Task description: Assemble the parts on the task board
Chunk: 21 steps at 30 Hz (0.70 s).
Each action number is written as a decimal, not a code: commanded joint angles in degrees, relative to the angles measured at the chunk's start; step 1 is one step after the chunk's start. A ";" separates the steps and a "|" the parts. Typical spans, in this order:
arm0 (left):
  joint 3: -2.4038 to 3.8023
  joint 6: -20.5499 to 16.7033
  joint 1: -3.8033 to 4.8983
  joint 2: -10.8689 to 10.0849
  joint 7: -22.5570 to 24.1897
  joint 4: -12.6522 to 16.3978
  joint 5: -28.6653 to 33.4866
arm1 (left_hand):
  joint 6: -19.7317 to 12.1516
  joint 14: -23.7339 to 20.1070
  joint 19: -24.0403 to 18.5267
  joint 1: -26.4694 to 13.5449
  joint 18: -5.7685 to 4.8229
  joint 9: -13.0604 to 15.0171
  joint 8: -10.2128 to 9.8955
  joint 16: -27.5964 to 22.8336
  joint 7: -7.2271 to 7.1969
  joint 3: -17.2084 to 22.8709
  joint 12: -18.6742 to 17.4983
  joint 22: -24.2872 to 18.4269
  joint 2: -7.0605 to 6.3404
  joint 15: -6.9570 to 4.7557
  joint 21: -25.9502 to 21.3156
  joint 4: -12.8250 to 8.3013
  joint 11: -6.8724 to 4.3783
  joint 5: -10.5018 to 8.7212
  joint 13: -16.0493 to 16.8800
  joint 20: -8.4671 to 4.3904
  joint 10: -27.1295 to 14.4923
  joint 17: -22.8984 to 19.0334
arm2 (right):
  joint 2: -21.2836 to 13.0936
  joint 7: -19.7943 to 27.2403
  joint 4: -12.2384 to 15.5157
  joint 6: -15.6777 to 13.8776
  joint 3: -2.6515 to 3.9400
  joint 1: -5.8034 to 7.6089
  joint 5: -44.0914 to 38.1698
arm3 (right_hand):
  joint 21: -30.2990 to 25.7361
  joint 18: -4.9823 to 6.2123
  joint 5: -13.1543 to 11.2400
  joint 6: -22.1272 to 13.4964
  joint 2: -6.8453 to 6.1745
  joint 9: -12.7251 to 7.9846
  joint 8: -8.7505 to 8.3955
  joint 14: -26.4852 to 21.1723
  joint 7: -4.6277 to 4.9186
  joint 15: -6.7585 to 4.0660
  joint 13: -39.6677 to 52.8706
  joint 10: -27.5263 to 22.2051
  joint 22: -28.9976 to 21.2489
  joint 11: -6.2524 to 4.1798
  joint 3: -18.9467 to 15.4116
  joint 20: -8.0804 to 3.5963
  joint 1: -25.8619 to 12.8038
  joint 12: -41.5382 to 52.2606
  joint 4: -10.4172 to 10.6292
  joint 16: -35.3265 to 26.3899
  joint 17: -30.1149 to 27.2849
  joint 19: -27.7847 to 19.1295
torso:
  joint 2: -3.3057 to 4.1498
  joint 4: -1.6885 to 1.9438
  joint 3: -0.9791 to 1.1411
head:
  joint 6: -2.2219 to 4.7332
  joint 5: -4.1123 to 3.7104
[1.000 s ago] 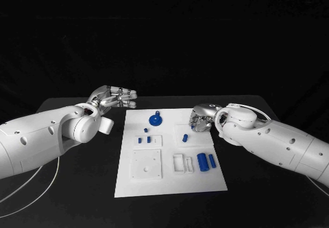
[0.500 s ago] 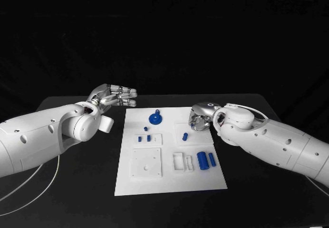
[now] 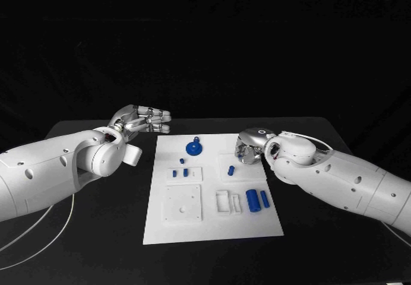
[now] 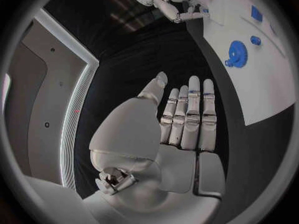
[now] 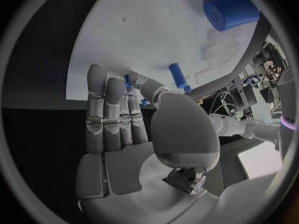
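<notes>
So the task board (image 3: 214, 196) sits dead center on the black counter (image 3: 94, 237) in the head view, with the blue parts spread over it: a gear-looking piece (image 3: 194, 148) near the top, a few little pegs (image 3: 180, 173) mid-left, and a fat cylinder (image 3: 253, 200) lower right. The left hand (image 3: 141, 120) hangs off the board's upper left corner, fingers (image 4: 187, 117) stretched out, holding nothing. The right hand (image 3: 252, 146) is over the board's upper right edge, fingers (image 5: 112, 112) closed, most likely on a small blue peg.
</notes>
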 commanded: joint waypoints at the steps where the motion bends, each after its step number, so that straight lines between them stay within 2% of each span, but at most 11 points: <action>1: 0.05 0.22 0.06 0.20 0.51 -0.02 0.40 | 0.03 0.31 0.40 0.13 0.59 0.04 -0.05 -0.16 0.18 -0.37 -0.16 -0.12 0.42 0.13 0.19 0.04 0.13 -0.27 -0.01 0.00 -0.54 0.06 | -0.05 0.10 -0.22 1.19 -0.51 -0.72 0.24 | -0.21 0.92 0.53 0.35 0.11 -0.06 0.33 0.06 0.13 -0.31 -0.08 0.62 0.34 -0.06 0.43 -0.46 -0.64 0.10 0.07 0.21 -0.12 -0.01 | -0.03 0.04 -0.02 | 0.07 0.03; 4: 0.05 0.17 0.06 0.28 0.52 -0.18 0.40 | 0.03 0.33 0.40 0.14 0.59 0.05 -0.04 -0.15 0.19 -0.40 -0.15 -0.15 0.42 0.13 0.19 0.02 0.17 -0.30 0.00 0.01 -0.64 0.07 | -0.49 0.55 0.04 1.20 -0.27 -0.72 1.58 | -0.53 0.93 0.60 0.40 0.10 -0.06 0.33 0.04 0.11 -0.32 -0.08 0.64 0.84 -0.08 0.38 -0.47 -0.55 0.10 0.05 0.26 -0.19 0.10 | -0.04 0.07 -0.04 | 0.11 0.05; 12: 0.04 0.03 0.07 0.53 0.44 -0.66 0.40 | -0.02 0.34 0.43 0.22 0.61 0.05 -0.04 -0.15 0.23 -0.56 -0.15 -0.30 0.40 0.15 0.22 -0.01 0.22 -0.29 0.00 0.01 -0.92 0.07 | -1.41 0.92 1.32 0.56 1.44 -0.71 3.14 | -1.58 0.94 0.56 0.48 0.07 -0.06 0.33 0.00 0.10 -0.33 -0.09 0.71 2.54 -0.07 0.37 -0.48 -0.46 0.09 0.10 0.42 -0.36 0.41 | -0.05 -0.04 -0.11 | 0.36 0.06; 17: 0.03 0.12 0.07 0.69 0.26 -0.79 0.40 | -0.05 0.34 0.44 0.28 0.62 0.04 -0.05 -0.15 0.24 -0.65 -0.13 -0.39 0.39 0.16 0.23 -0.01 0.25 -0.30 0.00 0.03 -1.06 0.07 | -1.77 0.98 2.47 0.18 2.91 -0.70 4.42 | -1.87 0.95 0.29 0.57 0.04 -0.04 0.34 0.01 0.06 -0.36 -0.08 0.81 2.96 -0.11 0.56 -0.50 -0.41 0.10 0.18 0.46 -0.39 0.52 | -0.04 0.01 -0.03 | 0.48 0.03; 21: 0.03 0.33 0.07 0.79 -0.08 -0.81 0.40 | -0.03 0.32 0.43 0.13 0.62 0.04 -0.04 -0.16 0.26 -0.87 -0.13 -0.53 0.41 0.21 0.23 0.17 0.30 -0.40 0.00 0.07 -1.21 0.08 | -2.03 0.98 3.54 0.20 4.24 -0.70 6.62 | -2.21 1.02 0.11 0.57 -0.04 -0.03 0.34 0.00 0.07 -0.35 -0.08 0.83 3.47 -0.10 0.87 -0.51 -0.46 0.10 0.23 0.50 -0.41 0.62 | -0.05 0.04 -0.04 | 0.56 0.12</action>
